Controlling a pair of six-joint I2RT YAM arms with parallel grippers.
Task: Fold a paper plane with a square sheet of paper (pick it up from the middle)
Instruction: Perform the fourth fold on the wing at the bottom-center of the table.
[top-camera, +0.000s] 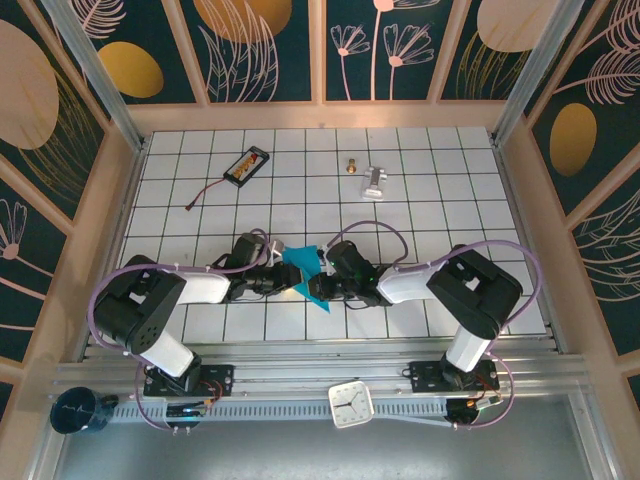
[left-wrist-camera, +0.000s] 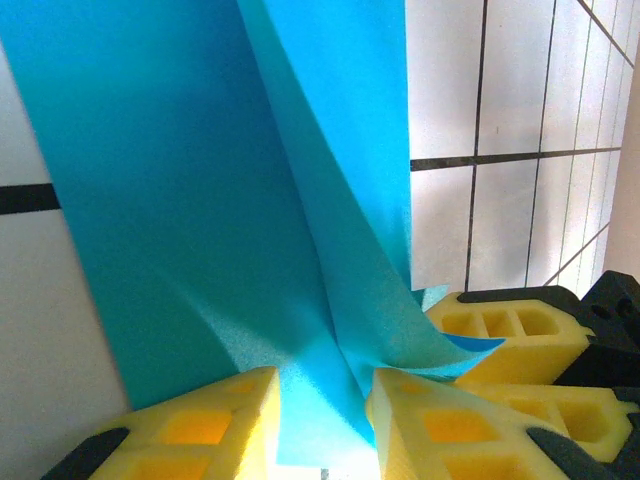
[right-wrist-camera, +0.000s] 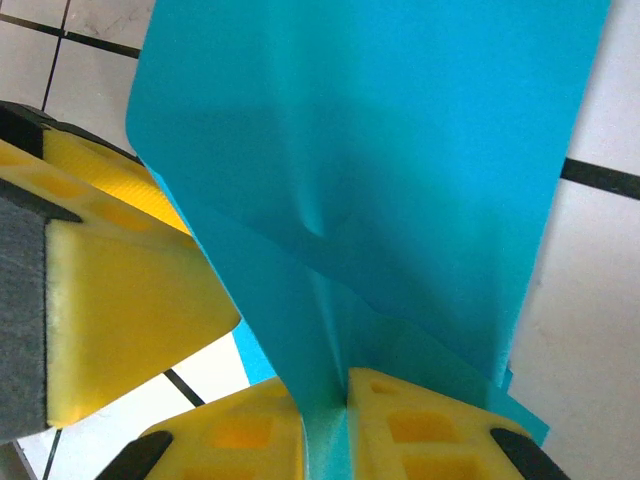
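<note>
The paper (top-camera: 303, 272) sat midway between both arms, near the worktop's (top-camera: 420, 200) front edge. Left jaws stood part open at the paper, and right jaws, narrow, were around its raised fold.

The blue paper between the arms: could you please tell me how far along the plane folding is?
Done: the sheet of paper is creased, with layers overlapping. In hand: the left hand is part open at it and the right hand is narrow around its fold, facing one another. Left: it is no slim pointed dart yet, so the final folds remain.
</note>
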